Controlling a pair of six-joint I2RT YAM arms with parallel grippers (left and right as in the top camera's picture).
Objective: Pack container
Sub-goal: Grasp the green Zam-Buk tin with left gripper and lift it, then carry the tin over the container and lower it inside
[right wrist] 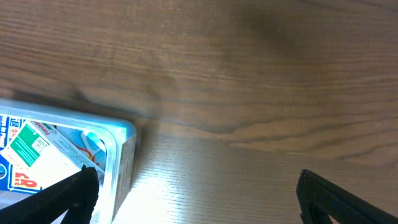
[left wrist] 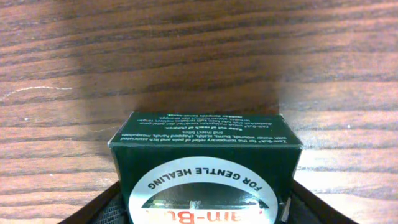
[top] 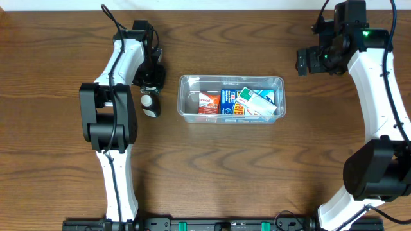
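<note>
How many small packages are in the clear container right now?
3 visible in the container: an orange-red package at left, a blue package in the middle, a white-and-green package tilted at right. More may hide underneath.

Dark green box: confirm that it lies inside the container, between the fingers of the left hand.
Not right. The dark green box lies on the table, outside the container, between the fingers of the left hand. The overhead view shows it.
</note>
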